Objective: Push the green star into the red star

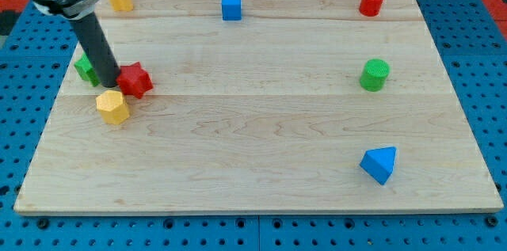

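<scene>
You get bright, even light from above, soft short shadows under the blocks on the tabletop (261, 140), everything sharp.

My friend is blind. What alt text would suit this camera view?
A dark rod's tip rests between a green star and a red star near the left edge of a wooden board, with a yellow block just below; other coloured blocks lie scattered.

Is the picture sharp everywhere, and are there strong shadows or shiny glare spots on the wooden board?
Camera view: lighting is even and soft, no glare on the wooden board; blocks cast only faint shadows. The rod's upper housing at the view's top left is cropped and slightly blurred. My tip partly hides the green star beside the red star.
</scene>
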`<state>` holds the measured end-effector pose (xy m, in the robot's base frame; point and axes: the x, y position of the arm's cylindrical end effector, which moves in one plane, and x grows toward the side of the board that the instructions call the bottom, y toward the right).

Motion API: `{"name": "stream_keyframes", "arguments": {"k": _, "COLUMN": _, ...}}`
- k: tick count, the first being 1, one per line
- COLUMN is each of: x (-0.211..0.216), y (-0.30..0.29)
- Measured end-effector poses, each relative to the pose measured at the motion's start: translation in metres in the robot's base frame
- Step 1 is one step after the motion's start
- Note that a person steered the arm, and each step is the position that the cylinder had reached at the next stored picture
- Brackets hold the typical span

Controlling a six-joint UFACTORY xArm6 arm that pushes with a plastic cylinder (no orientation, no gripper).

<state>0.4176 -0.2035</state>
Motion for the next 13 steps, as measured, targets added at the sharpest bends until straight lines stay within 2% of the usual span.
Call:
{"name": "stream_keyframes", "arguments": {"k": 1, "x": -0.016, "y": 0.002}}
{"name": "stream_keyframes", "arguments": {"k": 2, "x": -0.068, "y": 0.004}}
{"name": "stream_keyframes", "arguments": {"k": 3, "x": -0.085, "y": -0.035}}
{"name": "stream_keyframes", "arguments": {"k": 4, "x": -0.074, "y": -0.098}}
{"name": "stream_keyframes", "arguments": {"k": 5, "x": -0.073, "y": -0.101}}
{"name": "stream_keyframes", "arguments": {"k": 6, "x": -0.050, "y": -0.079}}
{"name": "stream_keyframes", "arguments": {"k": 7, "x": -0.019, "y": -0.089}}
{"name": "stream_keyframes", "arguments": {"k": 8, "x": -0.007, "y": -0.073}}
{"name": "stream_keyframes", "arguments": {"k": 10, "x": -0.039, "y": -0.073}}
{"name": "stream_keyframes", "arguments": {"k": 13, "x": -0.016, "y": -0.020}}
